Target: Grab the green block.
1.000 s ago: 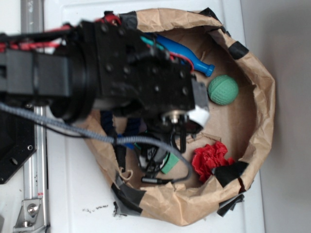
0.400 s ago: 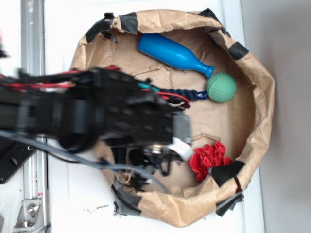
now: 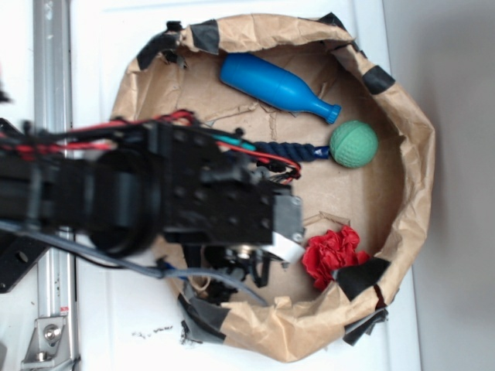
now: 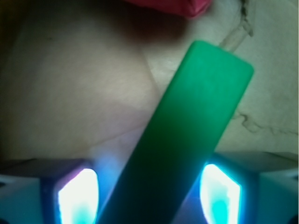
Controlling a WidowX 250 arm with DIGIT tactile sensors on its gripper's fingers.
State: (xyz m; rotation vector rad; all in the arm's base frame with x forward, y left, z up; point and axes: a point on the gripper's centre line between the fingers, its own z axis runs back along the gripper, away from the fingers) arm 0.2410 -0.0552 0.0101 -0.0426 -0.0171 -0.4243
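Note:
In the wrist view the green block (image 4: 205, 107), a flat green slab, lies slantwise on the brown paper floor and runs from the upper right down between my fingers. My gripper (image 4: 148, 191) is open, with one glowing fingertip (image 4: 77, 196) on each side of the block, close to its edges. In the exterior view my arm and gripper (image 3: 255, 263) hang low over the front part of the paper bowl and hide the block.
The brown paper bowl (image 3: 418, 154) has raised, taped walls. Inside lie a blue bottle (image 3: 274, 85), a green ball (image 3: 354, 144) with a dark-blue rope tail (image 3: 290, 150), and a crumpled red thing (image 3: 332, 255) just right of my gripper, also in the wrist view (image 4: 173, 5).
My arm has swung from over the bowl's middle toward its front and dropped lower. It now covers the green block, which showed under the gripper a second ago.

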